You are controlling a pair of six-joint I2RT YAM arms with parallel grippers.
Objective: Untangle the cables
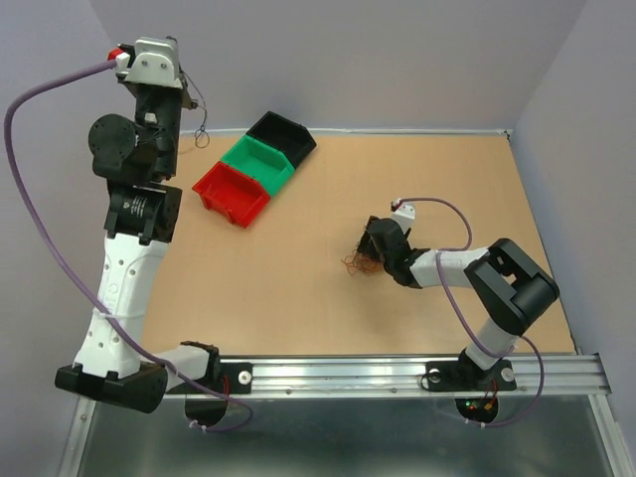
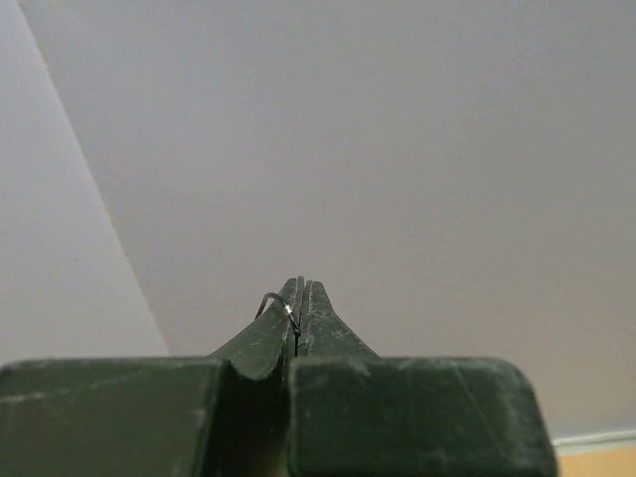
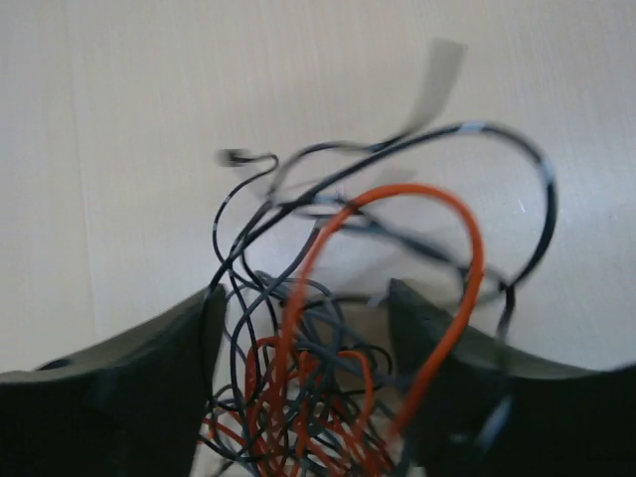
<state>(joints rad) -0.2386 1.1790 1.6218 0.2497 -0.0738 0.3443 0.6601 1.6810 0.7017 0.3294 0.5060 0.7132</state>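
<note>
Tan table (image 1: 328, 318): wooden top, with both arm bases at its near edge.
Left arm (image 1: 124, 268): stands up high over the far-left corner, well apart from the tangle.
Left gripper (image 2: 300, 290): clenched, its 2 fingers pressed flat together and pinching the dark wire.
Dark wire (image 2: 269, 295): a curled, silver-tipped end sticks out at the left fingertips. From above, the rest hangs thin below the gripper and ends in a small loop left of the bins. Whether that loop touches the table cannot be told.
Right arm (image 1: 497, 283): stretched low across the table, reaching toward the middle.
Right gripper (image 3: 305, 293): released, its 2 fingers spread wide, down over the tangle with wires running loose between them.
Tangle (image 1: 355, 263): lies on the table right of centre, well apart from the bins. It is made of orange-red and dark wires. 1 big orange loop and 1 dark loop arch out past the right fingertips, and the denser coil sits between the fingers.
Bins (image 1: 256, 162): 3, touching in a slanted row at the far left-centre, with red nearest, green in the middle and black farthest.
Blur: the outer wire ends are smeared in the right wrist view.
</note>
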